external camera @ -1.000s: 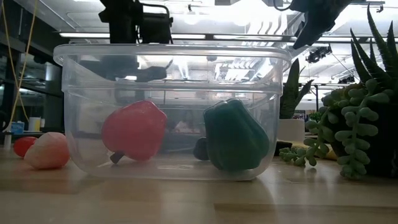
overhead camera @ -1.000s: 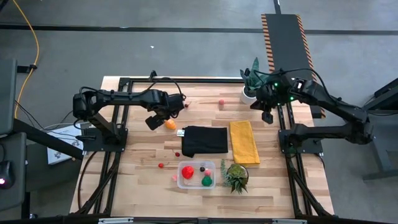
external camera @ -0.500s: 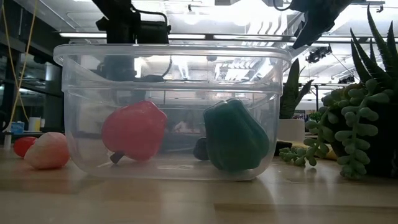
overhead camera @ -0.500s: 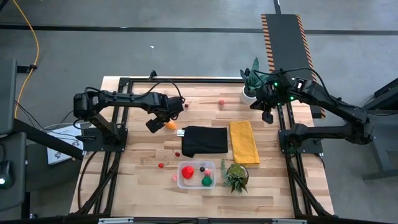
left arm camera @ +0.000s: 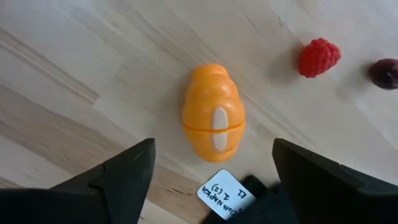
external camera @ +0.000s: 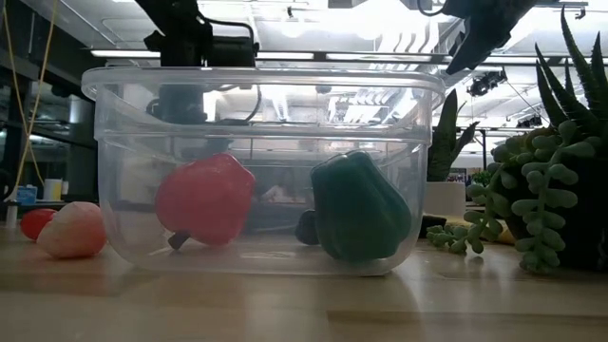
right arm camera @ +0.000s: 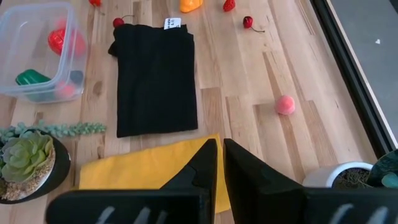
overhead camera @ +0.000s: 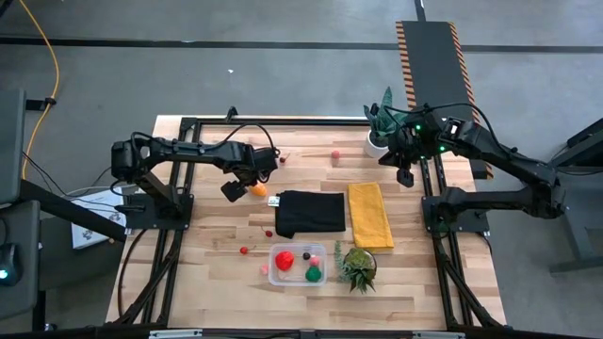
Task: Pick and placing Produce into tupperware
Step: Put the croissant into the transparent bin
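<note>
An orange produce piece [left arm camera: 213,121] lies on the bare wood near the table's far left. My left gripper [left arm camera: 212,163] hangs open right above it, pointing down, one finger on either side and clear of it. The tupperware [overhead camera: 274,252] stands at the near middle. In it are a red pepper [external camera: 206,199], a green pepper [external camera: 361,207] and a dark berry [external camera: 306,228]. My right gripper [right arm camera: 217,163] is shut and holds nothing, raised over the far right near the white pot.
A black cloth [overhead camera: 311,212] and a yellow cloth [overhead camera: 369,215] lie mid-table. A succulent [overhead camera: 358,267] stands right of the tub, and a potted plant [overhead camera: 379,132] at the far right. Loose berries: raspberry [left arm camera: 318,57], cherry [left arm camera: 385,73], pink ones [overhead camera: 334,155] [external camera: 71,231].
My left gripper has sunk a little toward the orange produce piece, which has not moved.
</note>
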`<state>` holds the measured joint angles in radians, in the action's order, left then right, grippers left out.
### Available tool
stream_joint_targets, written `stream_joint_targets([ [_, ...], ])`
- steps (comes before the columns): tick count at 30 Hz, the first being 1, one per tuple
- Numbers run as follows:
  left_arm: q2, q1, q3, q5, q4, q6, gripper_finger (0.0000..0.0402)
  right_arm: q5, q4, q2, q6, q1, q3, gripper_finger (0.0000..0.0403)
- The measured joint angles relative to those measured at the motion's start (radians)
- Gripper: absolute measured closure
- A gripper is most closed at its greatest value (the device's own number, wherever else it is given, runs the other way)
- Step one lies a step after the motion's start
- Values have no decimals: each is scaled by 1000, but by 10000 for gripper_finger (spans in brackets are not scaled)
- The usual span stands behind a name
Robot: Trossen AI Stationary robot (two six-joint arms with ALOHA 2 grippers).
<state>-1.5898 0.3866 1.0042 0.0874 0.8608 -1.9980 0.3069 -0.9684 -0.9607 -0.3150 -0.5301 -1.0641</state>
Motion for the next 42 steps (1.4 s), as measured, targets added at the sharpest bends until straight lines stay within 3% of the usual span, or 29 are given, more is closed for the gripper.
stream_joint_targets([
  [15,0,72,0,-4,-39,41,123,0,2,0,3,0,0,386],
  [30,-2,71,-42,-61,-51,39,126,0,24,0,5,0,0,386],
  [42,-96,71,-43,-146,-135,68,126,0,28,0,22,0,0,386],
])
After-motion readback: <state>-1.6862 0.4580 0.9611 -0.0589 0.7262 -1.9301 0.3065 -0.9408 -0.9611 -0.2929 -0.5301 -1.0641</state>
